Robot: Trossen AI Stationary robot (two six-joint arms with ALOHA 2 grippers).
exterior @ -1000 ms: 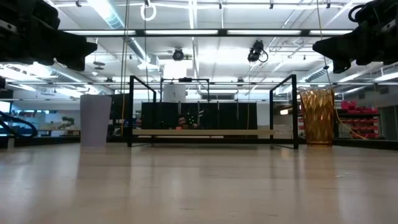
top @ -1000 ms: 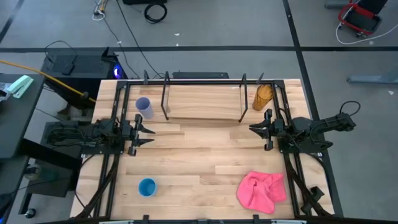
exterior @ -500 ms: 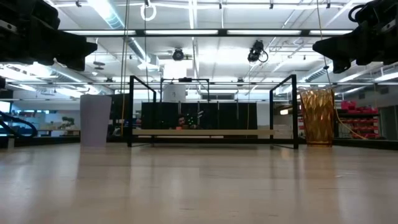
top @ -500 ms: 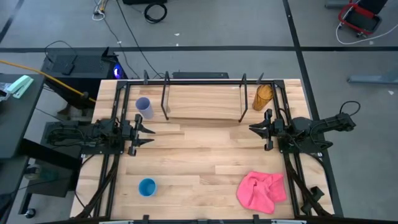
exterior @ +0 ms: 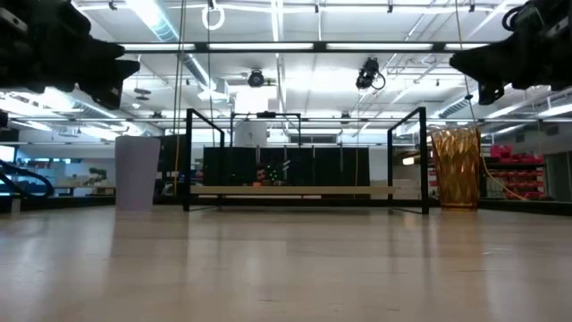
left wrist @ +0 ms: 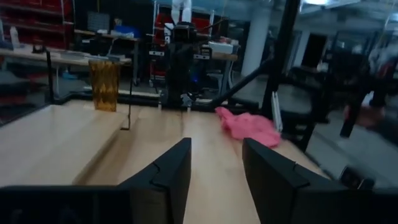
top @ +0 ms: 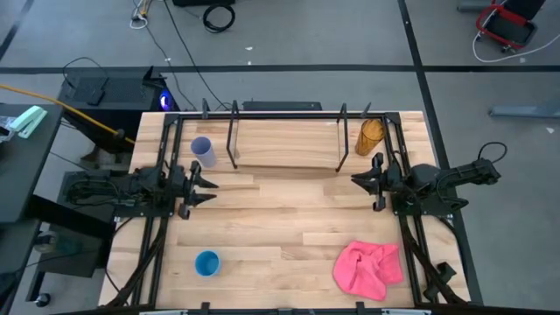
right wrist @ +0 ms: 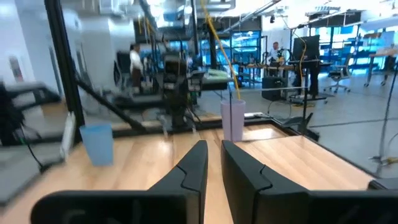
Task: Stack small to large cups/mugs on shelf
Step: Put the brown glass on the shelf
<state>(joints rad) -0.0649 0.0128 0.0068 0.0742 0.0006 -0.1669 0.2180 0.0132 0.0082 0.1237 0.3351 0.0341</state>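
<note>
Over on the left side of the table (top: pixel 280 236), the left gripper (top: pixel 206 186) hangs above the wood with its fingers spread apart and nothing between them, which the left wrist view backs up. Just behind it stands the lavender cup (top: pixel 202 150), upright, beside the left end of the shelf (top: pixel 289 140) but not on it; you can look down into it from above and it seems empty. Way down near the front-left edge sits the little blue cup (top: pixel 207 262), also upright and showing nothing inside. The shelf itself is across the back middle, black rods with a light board, no cup on it. Moving right, the amber cup (top: pixel 371 135) stands just off the shelf's right end, and its inside is hard to read. The right gripper (top: pixel 358 181) floats near it with its fingers only a narrow slot apart, gripping nothing. The pink cloth (top: pixel 368 267) is crumpled near the front-right. From the low view the blue cup and cloth don't show at all, and both arms are cut off at the top corners.
</note>
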